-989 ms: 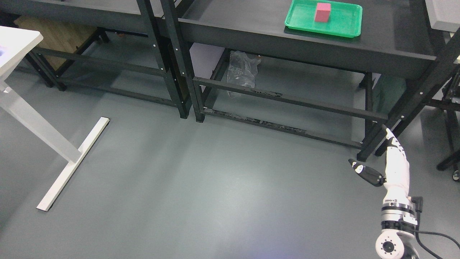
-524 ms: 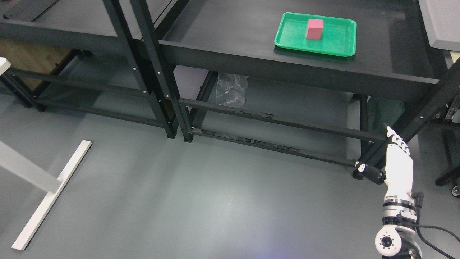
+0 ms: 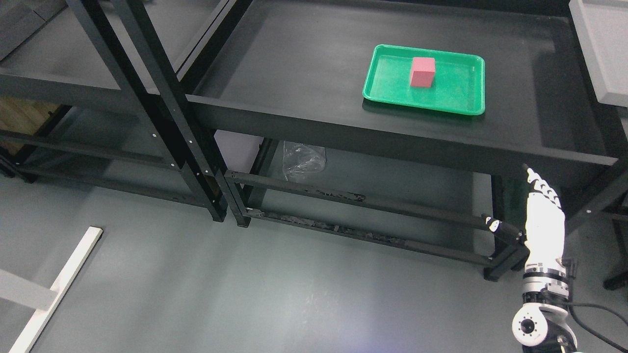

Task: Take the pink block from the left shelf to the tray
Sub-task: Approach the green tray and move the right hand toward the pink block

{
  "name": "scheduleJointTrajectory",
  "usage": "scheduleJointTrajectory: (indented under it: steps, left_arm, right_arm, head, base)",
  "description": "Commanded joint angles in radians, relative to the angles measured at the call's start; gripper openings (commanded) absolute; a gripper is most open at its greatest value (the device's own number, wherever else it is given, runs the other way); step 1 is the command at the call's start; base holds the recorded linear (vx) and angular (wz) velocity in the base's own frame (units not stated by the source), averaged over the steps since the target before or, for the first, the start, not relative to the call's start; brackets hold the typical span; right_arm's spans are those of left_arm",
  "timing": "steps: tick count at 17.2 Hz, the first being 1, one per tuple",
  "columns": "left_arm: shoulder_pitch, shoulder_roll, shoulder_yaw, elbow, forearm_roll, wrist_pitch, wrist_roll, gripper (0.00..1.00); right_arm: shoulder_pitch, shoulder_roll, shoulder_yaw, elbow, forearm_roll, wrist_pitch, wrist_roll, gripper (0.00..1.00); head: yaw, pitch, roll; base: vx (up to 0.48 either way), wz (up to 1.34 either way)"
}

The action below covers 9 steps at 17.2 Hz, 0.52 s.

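A pink block (image 3: pixel 422 72) stands upright inside a green tray (image 3: pixel 461 98) on the top of the black shelf unit (image 3: pixel 304 73) at upper right. My right hand (image 3: pixel 537 215) rises at the lower right, white with dark fingertips, fingers straight and thumb spread, holding nothing. It hangs well below and in front of the shelf's front edge, far from the tray. No left arm shows.
A second black shelf unit (image 3: pixel 73 83) stands to the left, its posts (image 3: pixel 162 108) meeting the right unit's. A crumpled clear plastic bag (image 3: pixel 301 157) lies under the shelf. A white table foot (image 3: pixel 54 284) crosses the grey floor at lower left. A grey box (image 3: pixel 601 49) sits at the right edge.
The whole picture has shifted down and left, so the camera has moved toward the shelves. My right hand holds the same open pose at the lower right.
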Motion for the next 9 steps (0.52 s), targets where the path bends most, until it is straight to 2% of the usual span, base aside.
scheduleJointTrajectory:
  steps: [1,9]
  left_arm:
    - [-0.023,0.017,0.0,-0.017,-0.002,0.0,-0.001,1.0]
    - [-0.023,0.017,0.0,-0.017,-0.002,0.0,-0.001,1.0]
  right_arm:
    - [-0.006,-0.003,0.005,0.001,0.003,0.001,-0.007,0.99]
    - [-0.006,-0.003,0.005,0.001,0.003,0.001,-0.007,0.99]
  head:
    - [0.0,0.0,0.0]
    - [0.0,0.0,0.0]
  base:
    - [0.31,0.11]
    - [0.302,0.11]
